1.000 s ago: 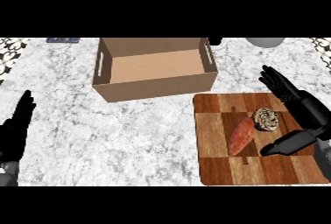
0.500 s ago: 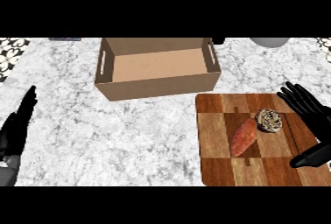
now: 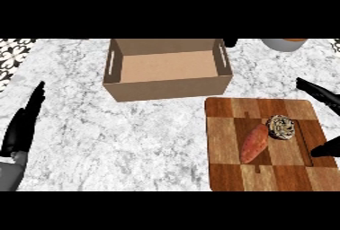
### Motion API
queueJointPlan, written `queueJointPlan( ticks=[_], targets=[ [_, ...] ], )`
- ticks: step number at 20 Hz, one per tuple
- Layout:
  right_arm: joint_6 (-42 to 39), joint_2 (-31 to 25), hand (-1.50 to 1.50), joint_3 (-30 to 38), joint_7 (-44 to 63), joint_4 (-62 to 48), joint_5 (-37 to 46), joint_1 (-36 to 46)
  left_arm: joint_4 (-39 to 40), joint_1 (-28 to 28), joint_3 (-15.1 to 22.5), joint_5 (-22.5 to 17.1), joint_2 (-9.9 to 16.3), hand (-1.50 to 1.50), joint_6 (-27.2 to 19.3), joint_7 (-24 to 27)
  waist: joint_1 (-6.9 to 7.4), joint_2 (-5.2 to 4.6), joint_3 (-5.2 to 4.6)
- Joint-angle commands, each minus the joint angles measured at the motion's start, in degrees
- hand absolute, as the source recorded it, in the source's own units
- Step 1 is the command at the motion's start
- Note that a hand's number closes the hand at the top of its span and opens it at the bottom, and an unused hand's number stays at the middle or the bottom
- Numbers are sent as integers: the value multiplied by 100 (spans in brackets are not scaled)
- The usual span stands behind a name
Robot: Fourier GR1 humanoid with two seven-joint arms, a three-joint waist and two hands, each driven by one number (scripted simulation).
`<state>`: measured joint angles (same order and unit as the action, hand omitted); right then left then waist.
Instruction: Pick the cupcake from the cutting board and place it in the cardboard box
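The cupcake (image 3: 281, 127), small with a dark speckled top, sits on the wooden cutting board (image 3: 266, 175) at the right, next to an orange sweet potato (image 3: 254, 143). The open cardboard box (image 3: 167, 68) stands empty at the back centre. My right hand (image 3: 321, 94) shows at the right edge with straight fingers spread; its thumb tip (image 3: 325, 148) reaches over the board's right side, apart from the cupcake. My left hand (image 3: 24, 122) rests open at the left edge, fingers up.
A grey bowl-like vessel (image 3: 284, 43) sits at the back right edge. A dark patterned patch (image 3: 15, 48) shows at the back left corner. White marble counter (image 3: 133, 134) spreads between box, board and left hand.
My right hand has drawn back to the right, away from the cupcake, its thumb still over the board. The left hand, cupcake and box stay put.
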<state>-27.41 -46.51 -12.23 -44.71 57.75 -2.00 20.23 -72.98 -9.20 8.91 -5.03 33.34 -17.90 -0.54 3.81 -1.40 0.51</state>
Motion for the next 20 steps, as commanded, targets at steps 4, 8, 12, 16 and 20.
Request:
queueJointPlan(
  ticks=[4, 8, 12, 16, 20],
  targets=[
    [-230, -279, -150, -1071, -1167, -551, 1451, 692, -36, -127, 30, -3, 21, 0, 161, -222, 102, 9, -18],
    [-218, -240, -150, -1506, -1540, -1077, 1805, 1003, -215, 83, 150, 182, -140, 0, -70, -181, 100, 38, -22],
    [-41, 9, -150, -1788, -1673, -1837, 2150, 1617, 48, -159, 3, 179, -102, 0, -4, -227, 43, 16, -28],
    [103, 333, -150, -1988, -1786, -2210, 2360, 1933, 186, -131, -213, 108, -15, 0, 123, -116, -92, 61, -39],
    [483, 552, -150, -2103, -2144, -2752, 2470, 1939, -103, 72, -142, 178, -50, 0, 104, -169, -49, 58, -29]
  ],
)
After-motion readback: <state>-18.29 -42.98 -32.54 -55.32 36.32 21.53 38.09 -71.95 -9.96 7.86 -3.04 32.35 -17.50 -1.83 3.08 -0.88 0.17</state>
